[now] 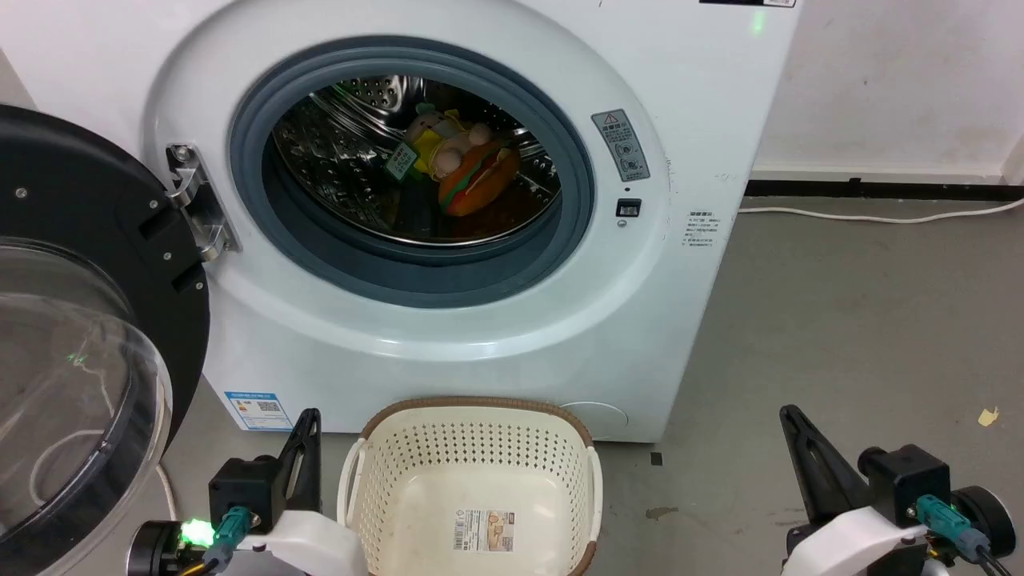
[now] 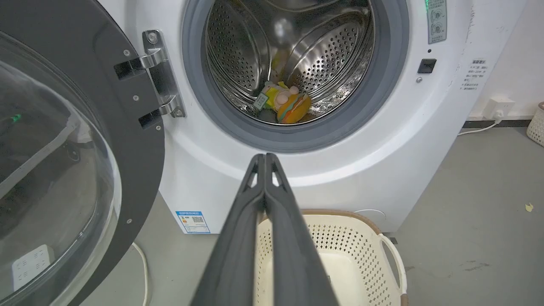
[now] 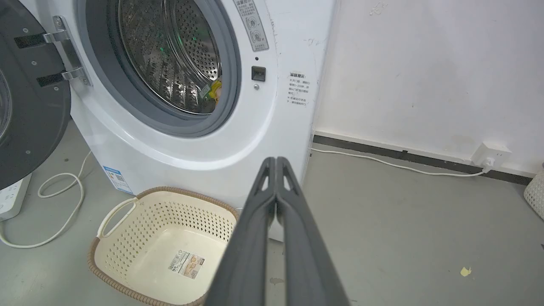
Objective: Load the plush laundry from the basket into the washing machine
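one plush piglet (image 1: 460, 164) rests inside the washing machine (image 1: 512, 352), low in the steel drum (image 1: 336, 152). it sits on its orange-and-green burger cushion, with the green hang tag (image 1: 401, 162) to its left in the head view. the print on the tag is too small to read. in the right wrist view the grey door seal (image 3: 231, 63) hides most of the toy, leaving a sliver of yellow and the tag.

the round door (image 1: 88, 240) stands swung open at the left, cut off by the head view's edge. the cream basket (image 1: 472, 448) sits on the grey floor (image 1: 840, 336) just in front of the machine, with the label (image 1: 482, 530) showing on its bare bottom. its near rim is cut off at the bottom of the head view.

the left gripper (image 2: 264, 156) has its two dark fingers pressed together with nothing between them, and they cover part of the basket in the left wrist view. the right gripper (image 3: 276, 160) is likewise closed and empty, over the floor to the basket's right.
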Controlling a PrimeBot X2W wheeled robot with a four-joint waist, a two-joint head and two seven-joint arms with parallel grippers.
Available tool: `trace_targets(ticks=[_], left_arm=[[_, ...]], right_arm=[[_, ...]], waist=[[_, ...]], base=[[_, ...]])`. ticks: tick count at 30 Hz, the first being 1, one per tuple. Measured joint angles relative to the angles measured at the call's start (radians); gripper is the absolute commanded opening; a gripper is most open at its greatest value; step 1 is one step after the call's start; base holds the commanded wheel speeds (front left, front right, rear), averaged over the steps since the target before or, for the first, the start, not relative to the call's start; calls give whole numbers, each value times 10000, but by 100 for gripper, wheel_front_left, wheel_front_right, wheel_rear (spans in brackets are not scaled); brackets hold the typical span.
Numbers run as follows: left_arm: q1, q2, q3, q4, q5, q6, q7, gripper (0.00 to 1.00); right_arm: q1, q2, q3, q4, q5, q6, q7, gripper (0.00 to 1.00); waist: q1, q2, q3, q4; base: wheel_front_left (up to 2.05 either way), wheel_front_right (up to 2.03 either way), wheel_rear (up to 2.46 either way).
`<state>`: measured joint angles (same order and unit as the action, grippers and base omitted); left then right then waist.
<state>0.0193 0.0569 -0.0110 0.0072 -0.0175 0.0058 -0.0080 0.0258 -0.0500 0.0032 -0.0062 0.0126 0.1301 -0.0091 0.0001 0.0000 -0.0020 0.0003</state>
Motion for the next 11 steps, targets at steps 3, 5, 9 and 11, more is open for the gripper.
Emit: trace_targets(ticks=[3, 5, 9, 11], left_arm=[[-24, -50, 42, -10, 98, -4, 58, 0], [-42, -56, 65, -19, 150, -4, 77, 0], [-42, -59, 81, -23, 150, -4, 77, 0], [-42, -61, 81, -23, 150, -6, 77, 0]], right_arm=[[-56, 0, -4, 23, -48, 0, 77, 0], [-121, 0, -4, 31, -50, 0, 77, 0], [-135, 0, -6, 35, -50, 0, 77, 0], [-135, 0, -8, 35, -50, 0, 77, 0]], waist=[[0, 0, 21, -4], [0, 0, 21, -4], [0, 0, 21, -4], [-1, 0, 21, -4]], base=[[0, 0, 0], [0, 0, 0], [0, 0, 0], [0, 0, 0]])
